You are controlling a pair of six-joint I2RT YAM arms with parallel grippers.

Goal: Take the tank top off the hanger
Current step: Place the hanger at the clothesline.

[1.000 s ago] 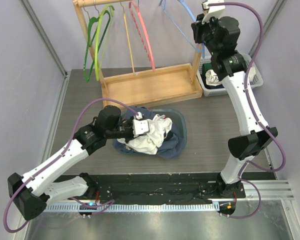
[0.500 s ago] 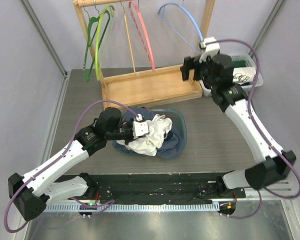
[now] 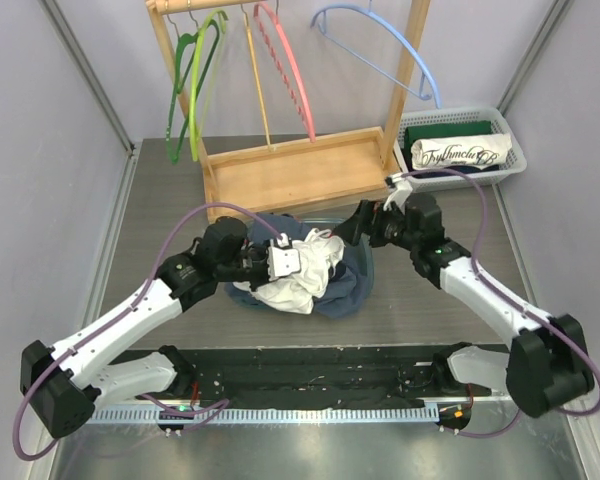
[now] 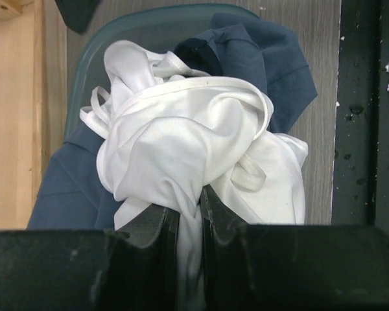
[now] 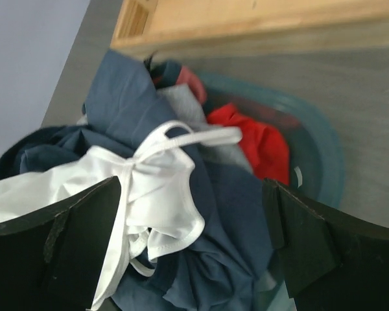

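The white tank top (image 3: 302, 272) lies bunched on a pile of dark blue clothes in a teal basin (image 3: 366, 243). My left gripper (image 3: 280, 258) is shut on a fold of it; the left wrist view shows white cloth (image 4: 181, 136) pinched between the jaws of that gripper (image 4: 189, 197). My right gripper (image 3: 358, 222) hovers open at the basin's right rim, and in its wrist view that gripper (image 5: 193, 194) faces the tank top's straps (image 5: 157, 170) with nothing between its fingers. A bare light blue hanger (image 3: 380, 32) hangs on the rack.
A wooden rack (image 3: 300, 175) stands behind the basin with green (image 3: 185, 95), wooden (image 3: 258, 85) and pink (image 3: 285, 70) hangers. A white basket (image 3: 510, 160) of folded clothes sits at the back right. Red cloth (image 5: 253, 139) lies in the basin.
My right arm has swung down from the rack's top right to the basin, and its jaws have opened. The blue hanger now hangs free. The left arm has stayed put.
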